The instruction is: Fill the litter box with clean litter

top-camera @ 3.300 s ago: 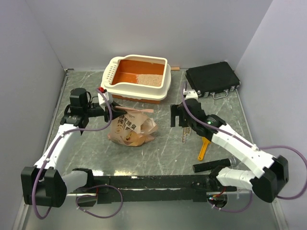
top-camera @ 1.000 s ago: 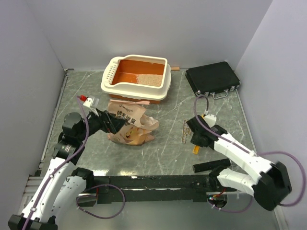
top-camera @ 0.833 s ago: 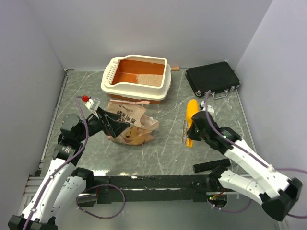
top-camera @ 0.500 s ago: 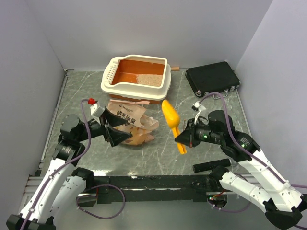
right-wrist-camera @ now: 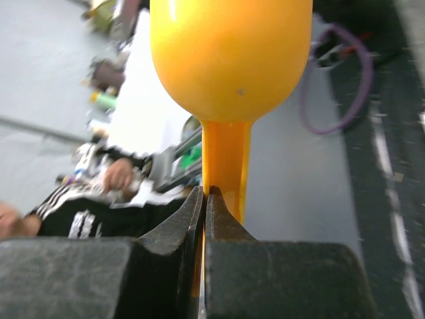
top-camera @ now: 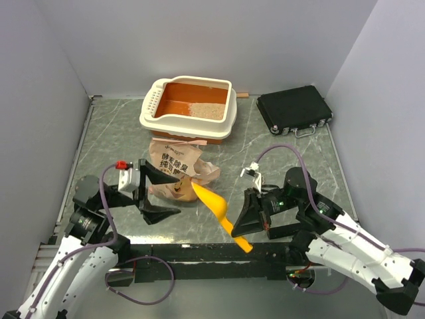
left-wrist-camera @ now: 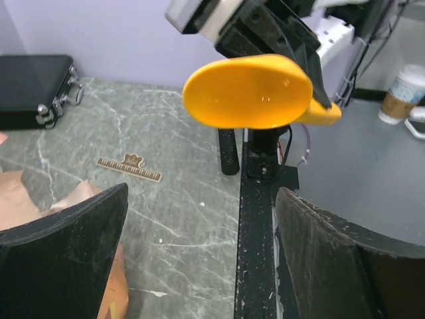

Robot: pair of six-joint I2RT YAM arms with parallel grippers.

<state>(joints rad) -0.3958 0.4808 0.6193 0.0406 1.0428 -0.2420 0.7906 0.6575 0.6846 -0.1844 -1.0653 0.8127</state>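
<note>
The litter box [top-camera: 160, 120], orange with a cream rim, stands at the back of the table. A patch of clean litter [top-camera: 207, 111] lies in its right part. A crumpled tan paper bag [top-camera: 176, 167] sits in front of it. My right gripper [top-camera: 236, 226] is shut on the handle of an orange-yellow scoop [top-camera: 212, 200], held above the table's front edge with the bowl pointing toward the bag. In the right wrist view the gripper [right-wrist-camera: 204, 197] pinches the handle below the scoop bowl [right-wrist-camera: 230, 53]. My left gripper [top-camera: 158, 193] is open beside the bag, facing the scoop [left-wrist-camera: 248, 92].
A black flat case [top-camera: 294, 109] lies at the back right. A small ruler [left-wrist-camera: 129, 168] lies on the marble table [top-camera: 113, 136]. A black rail [top-camera: 192, 251] runs along the front edge. White walls close in the left, back and right sides.
My right arm has swung the scoop from the right side down to the front centre. My left gripper has drawn back from the bag and turned toward the scoop.
</note>
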